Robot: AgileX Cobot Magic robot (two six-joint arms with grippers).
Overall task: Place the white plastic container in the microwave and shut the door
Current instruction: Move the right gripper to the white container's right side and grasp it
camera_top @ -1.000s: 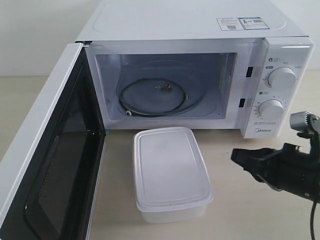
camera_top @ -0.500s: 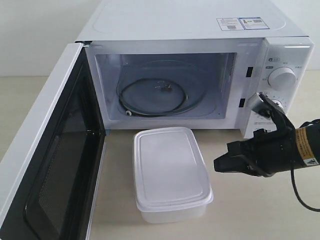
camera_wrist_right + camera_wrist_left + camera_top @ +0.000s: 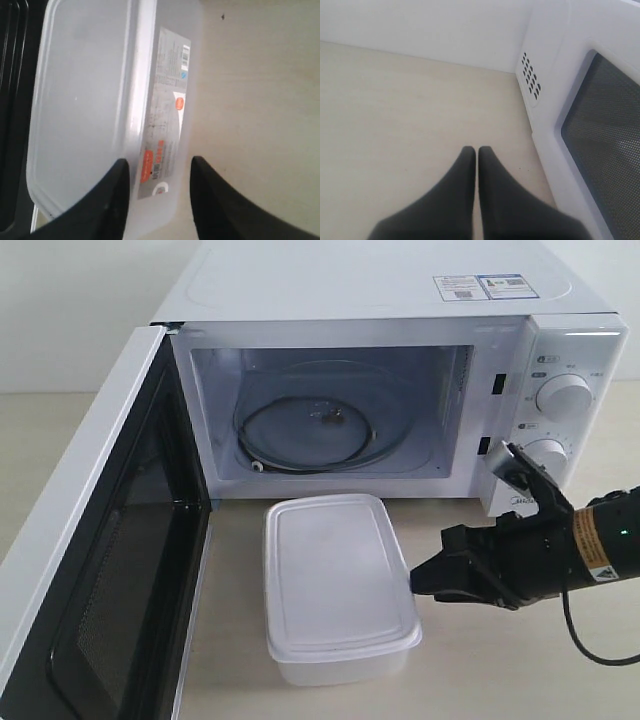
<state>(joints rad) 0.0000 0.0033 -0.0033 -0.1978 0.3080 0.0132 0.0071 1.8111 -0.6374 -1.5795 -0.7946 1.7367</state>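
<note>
**Container on the table before the open oven, right pincer spread at its side**

The pale wooden table (image 3: pixel 500 670) carries the microwave (image 3: pixel 400 290), white and boxy, with stickers (image 3: pixel 480 286) on its top. The door (image 3: pixel 80 540) stands swung wide to the left, its black-framed mesh inner face turned toward the middle. Inside the lit cavity lies a round glass turntable (image 3: pixel 310 430) with nothing on it. Two round dials (image 3: pixel 563 395) sit on the right panel.

The white plastic container (image 3: pixel 335 585) stands lidded on the table just in front of the cavity, beside the door's inner face. What it holds cannot be made out.

The right gripper (image 3: pixel 422 580) reaches in low from the right, its jaws apart at the container's labelled side; one finger (image 3: pixel 112 200) lies low beside the container, the other over the table. Whether it touches cannot be told. The label (image 3: pixel 165 115) shows between them.

The left gripper (image 3: pixel 475 150) hangs over the table beside the door's outer face, fingers pressed together on nothing.
</note>
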